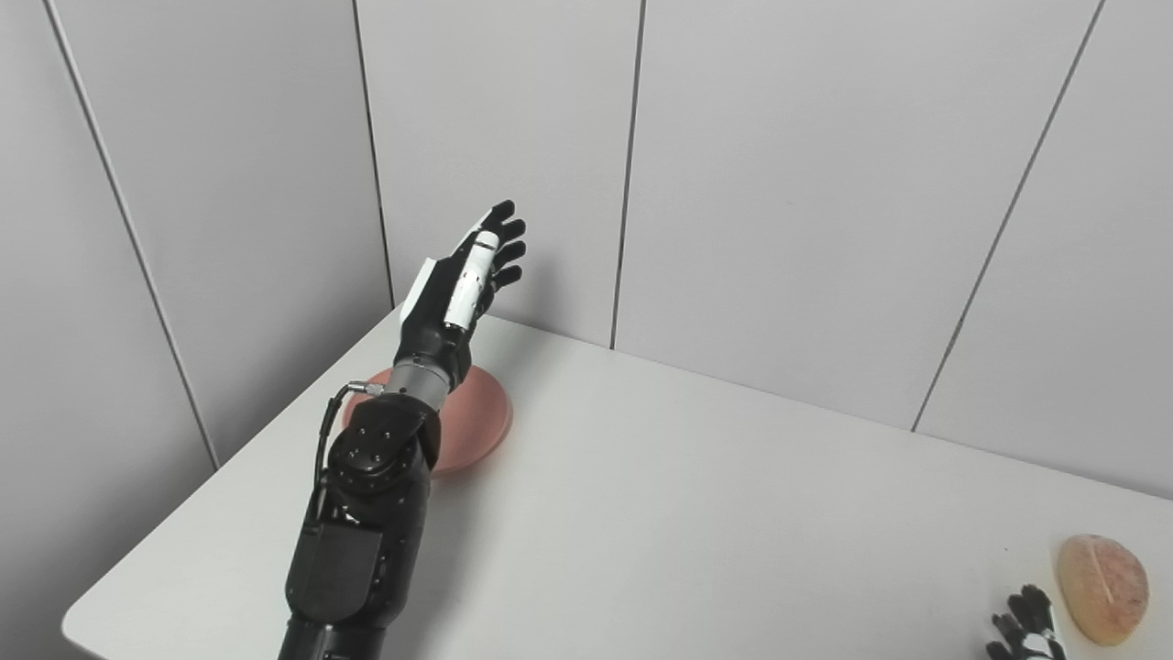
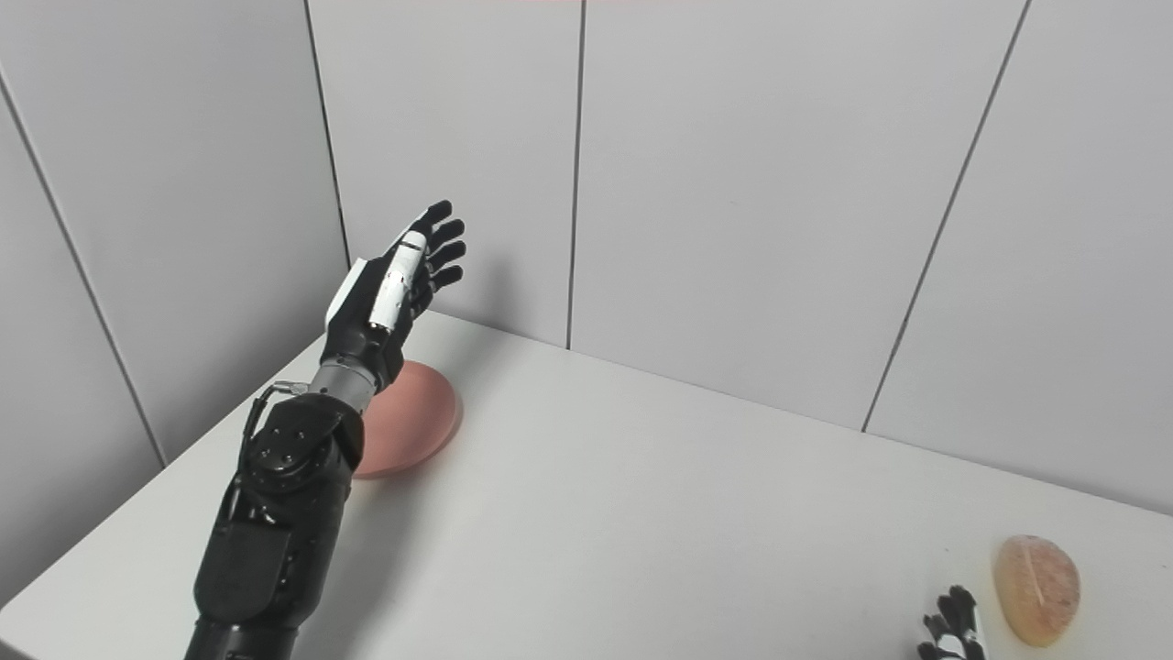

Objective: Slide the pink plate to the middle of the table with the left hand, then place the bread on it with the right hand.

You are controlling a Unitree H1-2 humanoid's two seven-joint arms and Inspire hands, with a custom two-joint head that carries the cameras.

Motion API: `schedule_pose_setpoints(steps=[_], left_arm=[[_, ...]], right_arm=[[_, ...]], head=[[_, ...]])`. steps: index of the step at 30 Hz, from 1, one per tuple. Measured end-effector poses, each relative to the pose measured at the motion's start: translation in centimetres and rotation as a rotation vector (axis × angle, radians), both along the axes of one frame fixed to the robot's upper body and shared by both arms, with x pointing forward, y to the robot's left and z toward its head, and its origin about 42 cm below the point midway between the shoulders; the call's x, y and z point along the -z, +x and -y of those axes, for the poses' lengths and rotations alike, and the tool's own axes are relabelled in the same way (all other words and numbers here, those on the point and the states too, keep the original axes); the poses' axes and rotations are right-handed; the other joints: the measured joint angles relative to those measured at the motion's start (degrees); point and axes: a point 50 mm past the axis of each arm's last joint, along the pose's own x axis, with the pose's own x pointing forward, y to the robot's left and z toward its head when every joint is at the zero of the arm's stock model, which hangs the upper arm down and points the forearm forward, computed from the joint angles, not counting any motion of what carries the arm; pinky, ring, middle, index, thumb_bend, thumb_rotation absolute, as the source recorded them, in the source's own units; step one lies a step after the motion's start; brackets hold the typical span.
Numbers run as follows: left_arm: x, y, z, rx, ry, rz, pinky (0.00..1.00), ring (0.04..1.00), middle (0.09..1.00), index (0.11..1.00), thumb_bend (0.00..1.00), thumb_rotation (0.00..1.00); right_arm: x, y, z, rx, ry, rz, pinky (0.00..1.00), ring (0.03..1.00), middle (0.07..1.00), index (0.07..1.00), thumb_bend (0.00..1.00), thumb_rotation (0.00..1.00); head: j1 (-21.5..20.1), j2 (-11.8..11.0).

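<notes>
The pink plate (image 1: 476,417) sits near the table's (image 1: 696,513) far left corner, with the left hand (image 1: 463,280) raised above it, fingers spread and empty. The slide has not begun; the hand must drop onto the plate. The bread (image 1: 1102,588) lies at the right edge beside the right hand (image 1: 1025,628), whose grip I cannot tell.

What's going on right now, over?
Left hand open, raised above pink plate, not touching. Right hand idle beside bread. Table middle unobstructed.
</notes>
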Motion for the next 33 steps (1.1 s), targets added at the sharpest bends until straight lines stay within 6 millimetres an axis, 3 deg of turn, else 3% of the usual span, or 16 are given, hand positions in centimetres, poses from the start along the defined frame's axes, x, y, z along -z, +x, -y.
schedule_pose_setpoints(steps=[8, 13, 33], left_arm=[[1.4, 0.3, -4.8, -0.089, -0.095, -0.049, 0.91, 0.911, 0.909, 0.884, 0.34, 0.96], [1.9, 0.2, -7.3, -0.114, -0.187, -0.054, 0.94, 0.925, 0.928, 0.906, 0.3, 0.99], [3.1, -0.6, -12.5, -0.161, -0.337, -0.075, 1.0, 0.966, 0.971, 0.956, 0.29, 1.0]], right_arm=[[0.1, 0.1, 0.2, -0.013, 0.008, -0.003, 1.0, 1.0, 0.998, 1.0, 0.08, 1.0], [0.1, 0.5, 0.4, -0.014, -0.001, -0.006, 1.0, 0.995, 0.993, 1.0, 0.09, 1.0], [0.1, 0.5, 0.5, -0.012, -0.01, -0.004, 1.0, 0.995, 0.995, 1.0, 0.1, 1.0]], head=[[0.88, -0.44], [1.23, -0.44], [1.67, -0.35]])
